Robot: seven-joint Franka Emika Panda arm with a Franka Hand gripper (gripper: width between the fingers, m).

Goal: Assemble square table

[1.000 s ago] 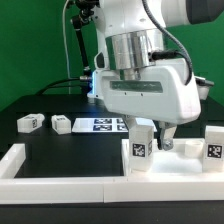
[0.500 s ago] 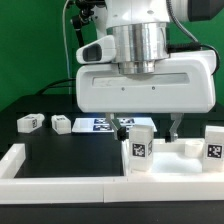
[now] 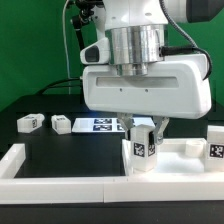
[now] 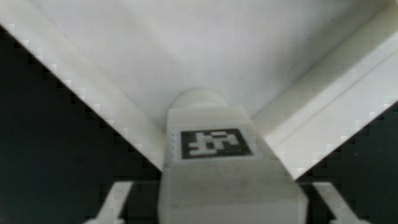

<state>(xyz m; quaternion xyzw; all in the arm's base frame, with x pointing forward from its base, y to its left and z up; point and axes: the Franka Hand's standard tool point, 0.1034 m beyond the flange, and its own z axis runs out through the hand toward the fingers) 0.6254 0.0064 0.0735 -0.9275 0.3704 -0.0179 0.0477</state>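
**Exterior view: leg bracketed at the tabletop corner, grip closed**

In the exterior view the gripper (image 3: 143,130) is seen low over an upright leg (image 3: 140,150) that stands at the corner of the tabletop (image 3: 185,165) nearer that view's left. The tabletop is set on the desk (image 3: 70,155). The jaws stand partly open, one on each side of the leg. The pads already touch it.

Trouble is most likely to be caused by uneven contact. If one pad presses the leg harder, the leg could be pushed sideways or tipped out of its seat. A grip taken high on the leg could let it swivel or slip once force is applied. The tabletop itself could be dragged if the leg binds in its hole.
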